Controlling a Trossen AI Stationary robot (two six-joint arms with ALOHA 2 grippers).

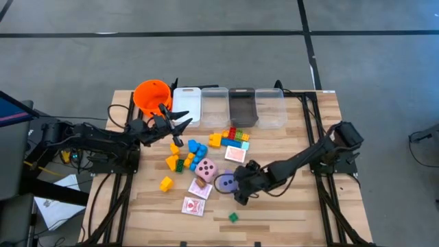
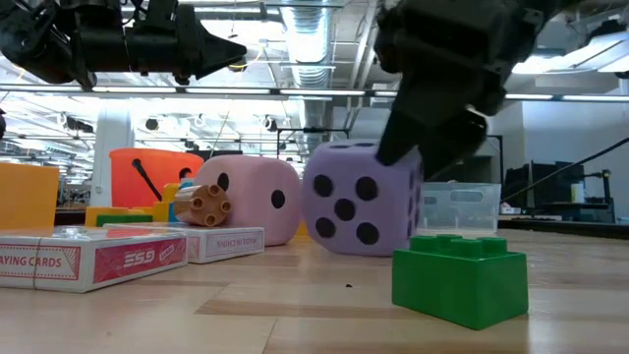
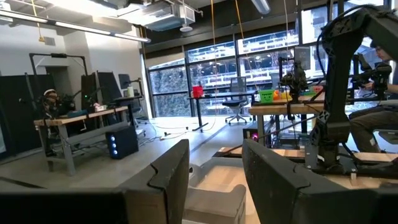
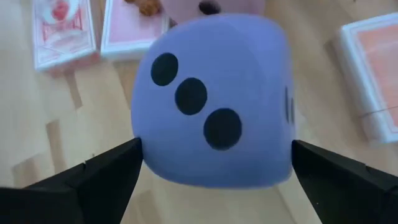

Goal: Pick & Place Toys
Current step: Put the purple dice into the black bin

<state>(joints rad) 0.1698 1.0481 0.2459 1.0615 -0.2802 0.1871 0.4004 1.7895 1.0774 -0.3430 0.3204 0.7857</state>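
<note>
A slatted wooden surface (image 1: 288,206) stands on a grey floor, with an open workshop of desks and glass walls beyond it. At its twelve o'clock edge sit an orange bucket (image 1: 151,96) and a row of clear bins (image 1: 230,106). Near the middle lie the toys: coloured blocks (image 1: 230,137), a pink die (image 1: 205,168), red-patterned card packs (image 1: 194,206) and, toward five o'clock, a lone green block (image 1: 233,217). The right gripper (image 1: 239,186) is low over the purple die (image 1: 226,182), its jaws spread wide on either side of the die; I cannot tell if they touch it. The left gripper (image 1: 184,123) hangs in the air beside the bucket, jaws partly open and holding nothing.
</note>
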